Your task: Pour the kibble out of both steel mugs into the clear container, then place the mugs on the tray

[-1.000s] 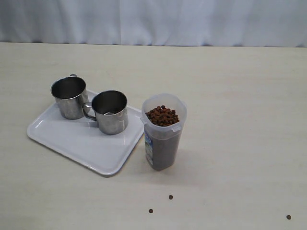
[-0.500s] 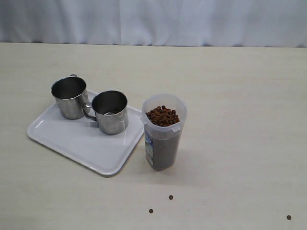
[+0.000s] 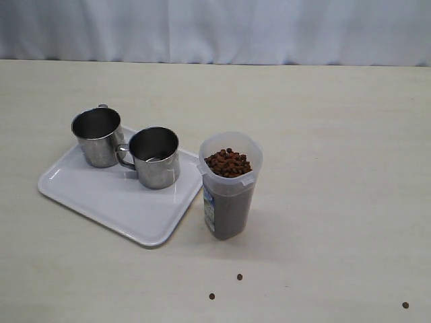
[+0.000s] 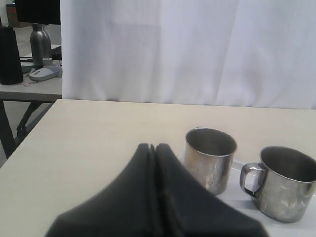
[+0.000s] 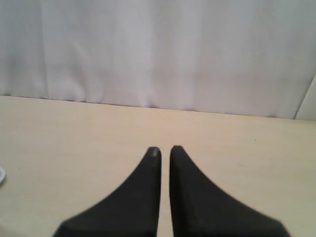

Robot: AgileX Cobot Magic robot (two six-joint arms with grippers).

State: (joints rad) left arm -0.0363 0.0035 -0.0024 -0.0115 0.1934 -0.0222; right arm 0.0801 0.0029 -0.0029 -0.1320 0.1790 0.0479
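A: Nothing has moved since a second ago. Mugs, tub and loose pellets all sit exactly where they were.

B: Agreed. The far steel mug stands upright on the back left part of the tray, mouth up, with its loop handle pointing away toward the curtain.

A: The near steel mug is upright just beside it, also on the tray. Its handle points left, at its twin, and bare steel shows at the bottom.

B: The tray lies flat on the bench, set on a slant. Its long axis runs from the left toward the near right.

A: The clear container stands just beside the tray's right corner. Whether they touch, I can't tell. Its long axis is vertical and the blue label is on its left face.

B: It's nearly full, too. The kibble stops short of the rim.

A: Three stray pellets lie on the bench in front, one of them well off to the right.

B: And the hands? The left hand has its fingers pressed together on nothing, pointing toward the mugs.

A: The right hand is also drawn together, with only a sliver between the tips. It holds nothing and hangs over bare bench, aimed at the curtain.
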